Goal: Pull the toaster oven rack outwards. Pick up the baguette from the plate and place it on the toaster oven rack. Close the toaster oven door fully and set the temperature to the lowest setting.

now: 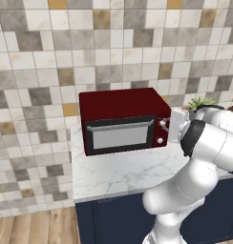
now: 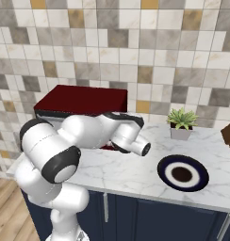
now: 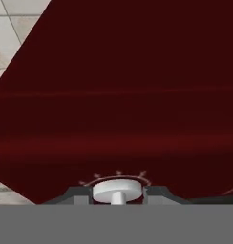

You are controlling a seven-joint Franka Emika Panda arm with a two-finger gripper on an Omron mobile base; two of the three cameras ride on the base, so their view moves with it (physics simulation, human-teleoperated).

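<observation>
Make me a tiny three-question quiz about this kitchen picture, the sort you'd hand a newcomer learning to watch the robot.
1. True or false: the toaster oven door is hanging open.
2. What lies on the plate right now?
A. a loaf of bread
B. nothing
C. a silver knob
3. Fill in: in the hand view, the pincer sits around a small round silver ____ on the toaster oven.

Key:
1. False: the door stands shut against the oven front.
2. B: the dark blue plate is bare.
3. Knob: a fingertip stands at each side of it, with tick marks fanned above it.
</observation>
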